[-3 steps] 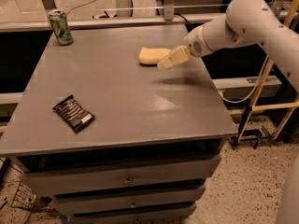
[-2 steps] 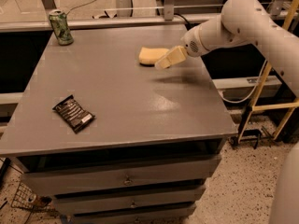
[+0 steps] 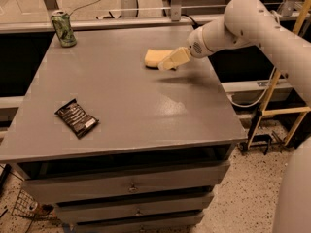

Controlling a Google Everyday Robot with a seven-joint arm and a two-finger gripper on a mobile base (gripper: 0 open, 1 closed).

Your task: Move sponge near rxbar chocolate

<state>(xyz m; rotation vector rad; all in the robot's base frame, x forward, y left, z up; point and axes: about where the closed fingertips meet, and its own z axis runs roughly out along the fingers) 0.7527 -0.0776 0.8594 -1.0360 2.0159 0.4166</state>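
Note:
The pale yellow sponge lies on the grey table top at the back right. My gripper, with cream-coloured fingers, reaches in from the right and sits right at the sponge's right edge, partly covering it. The rxbar chocolate, a flat black wrapper with a white label patch, lies near the table's front left, far from the sponge and the gripper.
A green drink can stands at the back left corner. The table has drawers below its front edge. A yellow frame stands to the right of the table. My white arm spans the right side.
The gripper has moved a little to the left, closer onto the sponge's right edge. The sponge, the bar and the can have not moved.

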